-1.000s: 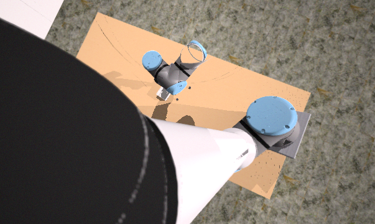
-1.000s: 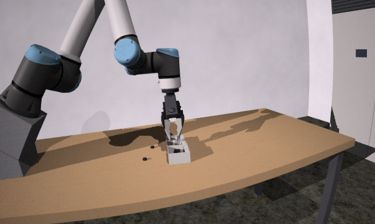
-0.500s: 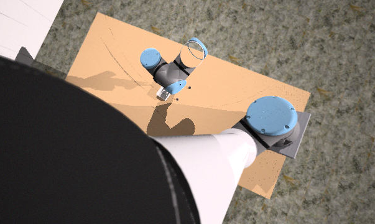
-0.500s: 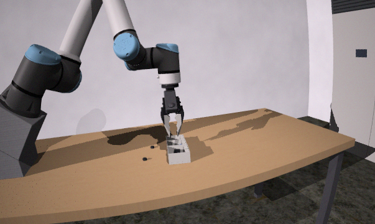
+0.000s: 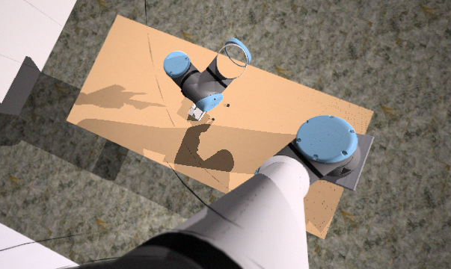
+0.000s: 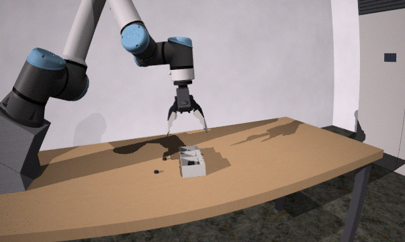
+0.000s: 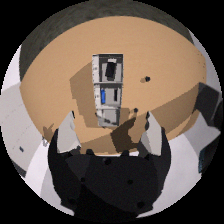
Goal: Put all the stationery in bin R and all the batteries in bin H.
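My empty two-jaw gripper (image 6: 187, 133) (image 7: 110, 111) hangs spread wide above the wooden table (image 6: 121, 198) (image 7: 50, 75) (image 5: 135, 48), near a white, rectangular, compartmented box (image 6: 193, 171) (image 7: 95, 75) (image 5: 196, 112) below.

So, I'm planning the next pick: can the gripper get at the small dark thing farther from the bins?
Probably yes: the gripper is open, and nothing stands over that dark thing.
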Tool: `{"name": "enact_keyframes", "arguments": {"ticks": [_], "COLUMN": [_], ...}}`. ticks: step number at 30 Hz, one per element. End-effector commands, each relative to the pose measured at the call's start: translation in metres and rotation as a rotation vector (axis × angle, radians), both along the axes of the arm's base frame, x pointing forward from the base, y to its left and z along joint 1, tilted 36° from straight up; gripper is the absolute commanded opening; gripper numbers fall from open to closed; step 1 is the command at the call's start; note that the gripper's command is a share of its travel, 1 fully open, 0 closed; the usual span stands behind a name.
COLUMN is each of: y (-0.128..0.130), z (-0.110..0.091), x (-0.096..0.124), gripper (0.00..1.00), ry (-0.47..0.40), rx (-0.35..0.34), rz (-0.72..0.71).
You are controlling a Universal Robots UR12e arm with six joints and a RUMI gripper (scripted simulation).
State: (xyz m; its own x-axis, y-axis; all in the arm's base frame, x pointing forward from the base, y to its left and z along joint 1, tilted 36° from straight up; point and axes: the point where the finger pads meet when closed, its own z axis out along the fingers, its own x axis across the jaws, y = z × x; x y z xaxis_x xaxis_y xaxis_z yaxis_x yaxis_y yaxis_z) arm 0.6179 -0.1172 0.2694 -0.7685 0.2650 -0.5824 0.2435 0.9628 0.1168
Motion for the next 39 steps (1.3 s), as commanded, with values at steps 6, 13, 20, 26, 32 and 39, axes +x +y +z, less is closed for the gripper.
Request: {"name": "enact_keyframes", "arguments": {"ticks": [6,13,20,26,32,39], "y": [0.001,0.003,0.004,0.005,0.005,0.005], "z": [0.025,0.048,0.064,0.08,0.08,0.08], "x": [-0.018,-0.035,-0.046,-0.058,-0.058,-0.058], "gripper": [1.0,1.0,1.0,1.0,1.0,1.0], "ry": [0.0,0.0,0.0,0.0,0.0,0.0], "rx": [0.0,0.0,0.0,0.0,0.0,0.0], "rz": [0.001,0.001,0.001,0.001,0.001,0.001]}}
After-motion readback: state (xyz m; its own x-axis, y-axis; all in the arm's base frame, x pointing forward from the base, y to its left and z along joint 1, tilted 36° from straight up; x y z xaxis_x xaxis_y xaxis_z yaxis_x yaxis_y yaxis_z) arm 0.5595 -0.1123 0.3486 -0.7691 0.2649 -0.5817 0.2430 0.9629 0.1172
